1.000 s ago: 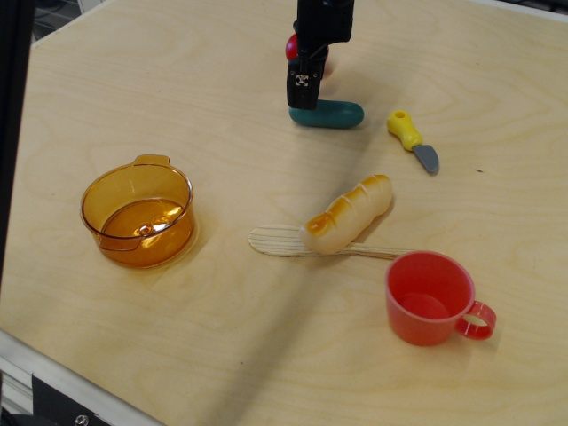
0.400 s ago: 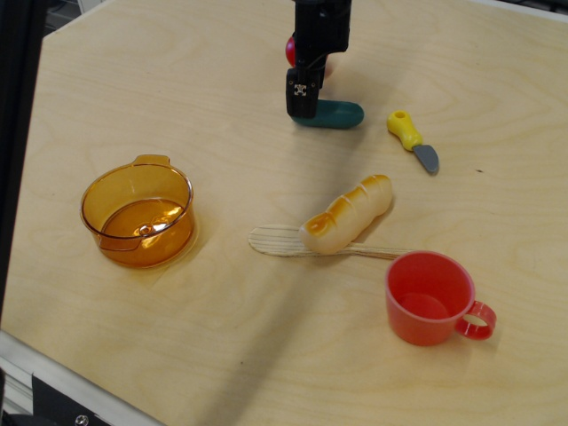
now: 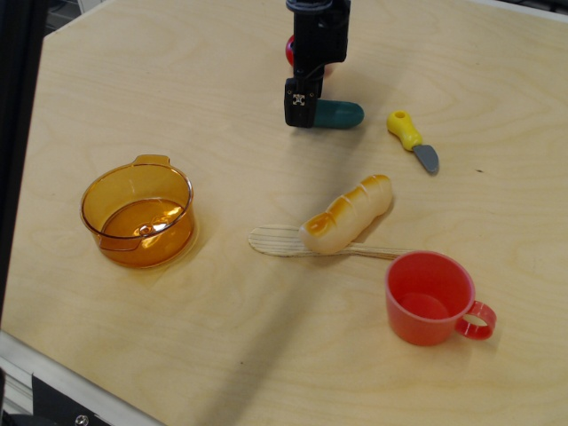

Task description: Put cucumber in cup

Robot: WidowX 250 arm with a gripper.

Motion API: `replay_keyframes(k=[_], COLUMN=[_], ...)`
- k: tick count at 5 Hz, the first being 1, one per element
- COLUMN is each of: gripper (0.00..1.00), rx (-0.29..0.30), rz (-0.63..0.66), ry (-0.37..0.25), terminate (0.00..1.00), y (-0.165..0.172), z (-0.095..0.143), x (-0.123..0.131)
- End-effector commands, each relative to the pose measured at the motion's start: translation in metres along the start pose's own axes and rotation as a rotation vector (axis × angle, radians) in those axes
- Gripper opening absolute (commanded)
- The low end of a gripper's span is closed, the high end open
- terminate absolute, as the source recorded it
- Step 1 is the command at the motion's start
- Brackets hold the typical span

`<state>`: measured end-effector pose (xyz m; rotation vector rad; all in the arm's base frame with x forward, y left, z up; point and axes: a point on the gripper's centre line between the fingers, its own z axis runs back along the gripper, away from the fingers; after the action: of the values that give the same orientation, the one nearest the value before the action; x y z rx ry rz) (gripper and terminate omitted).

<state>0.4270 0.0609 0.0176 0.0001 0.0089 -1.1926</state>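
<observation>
The cucumber (image 3: 342,114), a dark teal-green cylinder, lies on the table at the top centre. My gripper (image 3: 300,106) has come down from above over its left end. The near finger (image 3: 299,102) stands in front of the cucumber and hides that end; the far finger is hidden behind it. The jaws appear open astride the cucumber, which lies flat on the table. The red cup (image 3: 430,297) with a loop handle stands upright and empty at the lower right, far from the gripper.
A tan-and-orange bread loaf (image 3: 349,213) lies on a flat wooden utensil (image 3: 273,240) between cucumber and cup. A yellow-handled toy knife (image 3: 412,140) lies right of the cucumber. An orange pot (image 3: 138,213) stands at the left. A red ball (image 3: 290,49) sits behind the arm.
My gripper has moved down and slightly left, so its near finger now covers the cucumber's left end. The cucumber and everything else have stayed in place.
</observation>
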Motion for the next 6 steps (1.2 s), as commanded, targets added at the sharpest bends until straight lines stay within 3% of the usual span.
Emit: replay_keyframes(k=[1,2,3,4,5,6], gripper=[0.00,0.00,0.00,0.00,0.00,0.00], rx=[0.039,0.042,0.066,0.112,0.138,0.131], rz=[-0.013,-0.012,-0.005,0.003,-0.006,-0.087], ry=[-0.007,-0.015,-0.018,-0.031,0.010,0.018], terminate=[0.00,0.00,0.00,0.00,0.00,0.00], y=[0.001,-0.002,-0.010,-0.018,-0.035,-0.065], z=[0.008,0.007,0.023,0.052,0.077,0.097], x=[0.017,0.018,0.016,0.011,0.010,0.017])
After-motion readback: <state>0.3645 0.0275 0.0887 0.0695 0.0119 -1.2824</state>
